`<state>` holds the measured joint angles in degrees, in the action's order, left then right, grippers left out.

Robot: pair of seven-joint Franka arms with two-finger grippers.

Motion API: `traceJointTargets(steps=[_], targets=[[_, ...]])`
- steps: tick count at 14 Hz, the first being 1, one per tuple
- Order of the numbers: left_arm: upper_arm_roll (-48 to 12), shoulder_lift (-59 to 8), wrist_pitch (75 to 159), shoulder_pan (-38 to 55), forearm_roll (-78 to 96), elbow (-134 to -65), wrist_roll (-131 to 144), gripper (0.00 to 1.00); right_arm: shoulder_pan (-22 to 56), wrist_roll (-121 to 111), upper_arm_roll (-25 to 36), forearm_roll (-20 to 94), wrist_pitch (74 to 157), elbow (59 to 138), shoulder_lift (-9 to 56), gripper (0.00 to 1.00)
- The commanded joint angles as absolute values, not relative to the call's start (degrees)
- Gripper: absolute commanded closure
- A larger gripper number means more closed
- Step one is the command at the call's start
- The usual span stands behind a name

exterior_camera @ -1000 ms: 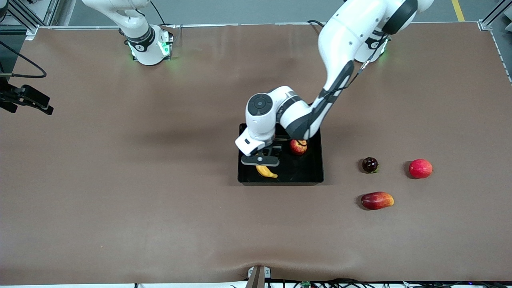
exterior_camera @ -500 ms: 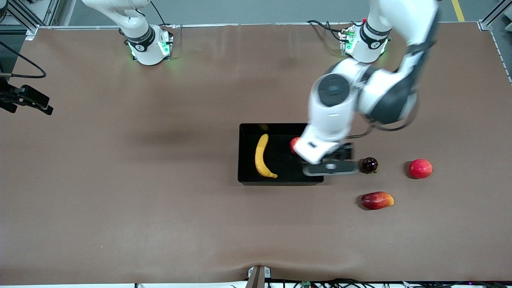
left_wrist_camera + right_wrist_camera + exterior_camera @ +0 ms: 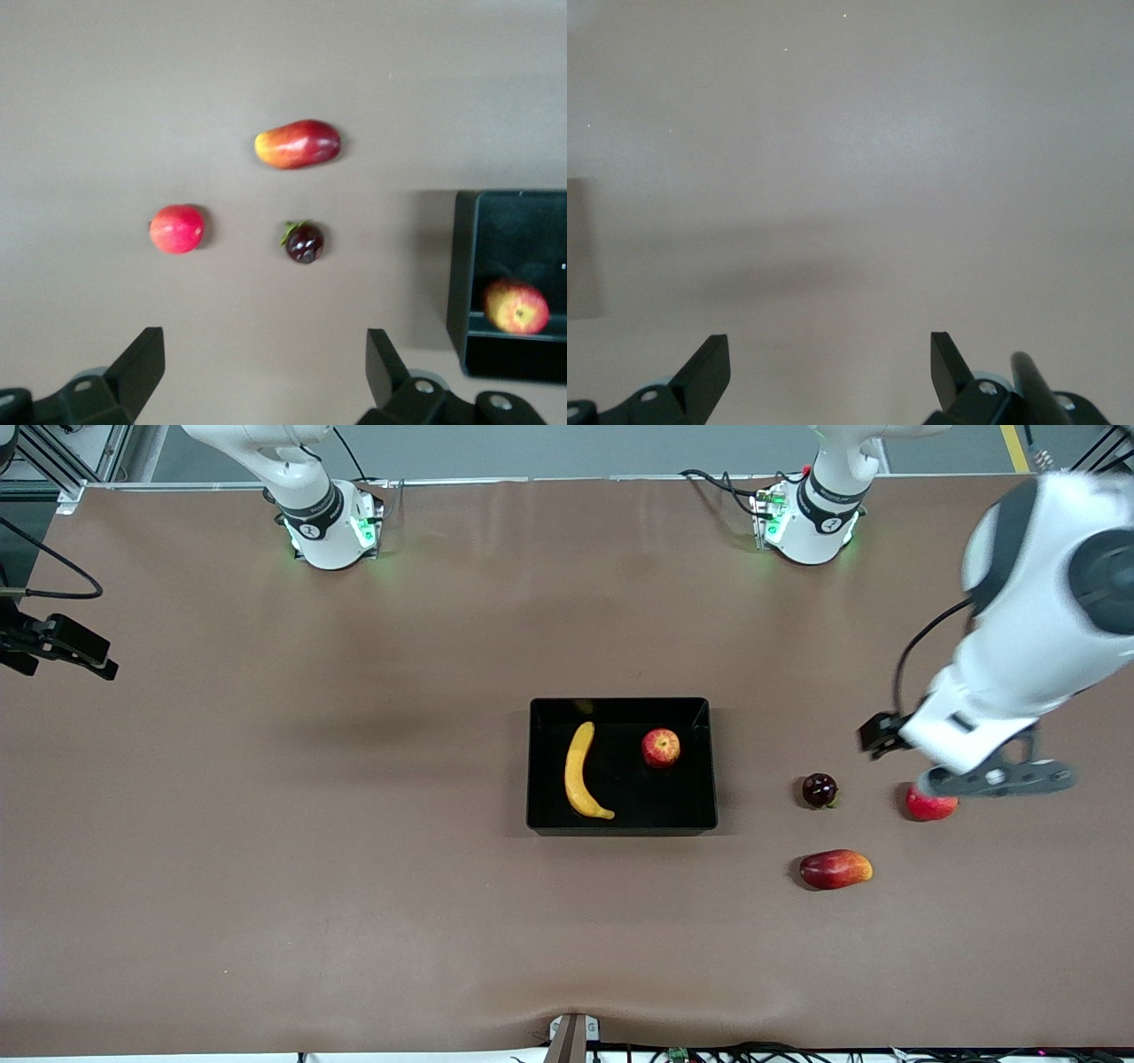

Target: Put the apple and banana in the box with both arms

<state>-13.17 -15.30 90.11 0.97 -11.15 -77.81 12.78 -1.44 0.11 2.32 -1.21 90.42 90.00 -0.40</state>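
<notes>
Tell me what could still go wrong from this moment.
Little remains, since the banana and the apple lie in the box. The open left end effector hangs over the pinkish-red fruit and might knock it if it dips. The right end effector, open, waits over bare table.

A matte brown bench (image 3: 266, 850) fills nearly the whole scene, softly shadowed under even light. A strip of grey floor (image 3: 576, 447) with a yellow line (image 3: 1014, 447) shows along its robot-base edge, with metal framing at the corners.
</notes>
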Motion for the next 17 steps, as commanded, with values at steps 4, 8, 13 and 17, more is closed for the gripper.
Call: traceJointTargets(steps=[4, 8, 13, 17], targets=[[-13.01, -0.73, 88.06, -2.20, -5.81, -88.92, 7.30, 0.00, -2.37, -0.53, 1.41, -1.14, 90.26, 89.74, -0.35, 0.00], [-8.89, 7.46, 87.98, 0.34, -0.79, -96.06, 3.43, 0.00, -2.37, -0.53, 1.41, -1.14, 90.26, 89.65, -0.35, 0.00], [-8.26, 9.58, 85.43, 1.06, -0.70, -96.24, 3.87, 0.00, -2.20, -0.44, 1.41, -1.14, 90.35, 89.65, -0.35, 0.00], [-8.17, 7.04, 85.34, 0.53, -0.79, -93.35, 3.60, 0.00, -2.02, -0.44, 1.41, -1.14, 90.26, 89.65, -0.35, 0.00]])
